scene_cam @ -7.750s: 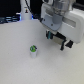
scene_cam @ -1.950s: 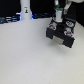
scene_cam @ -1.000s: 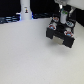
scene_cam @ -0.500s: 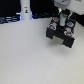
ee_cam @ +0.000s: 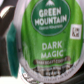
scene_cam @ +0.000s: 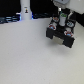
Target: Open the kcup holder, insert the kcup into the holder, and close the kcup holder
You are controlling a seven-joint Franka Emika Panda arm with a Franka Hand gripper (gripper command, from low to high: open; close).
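Exterior view: arm over the kcup holder, black box at about 2 o'clock on the white desk. The hand sits right on top of the holder, low between its raised sides, fingers pointing straight down. Wrist view is filled by the kcup, green lid facing the camera, label reads Green Mountain Dark Magic, so the pod's axis runs along the hand's approach line, lid up toward the wrist. Dark holder parts show around the pod's edge in that view. Only one finger visible, at the left edge of the wrist view, so cannot tell how wide the hand is or whether it grips the pod. Judgement: pod is directly below the hand, at or in a slot, insert step near done; next move is vertical only. White robot arm's base column stands at 11 o'clock, well apart.
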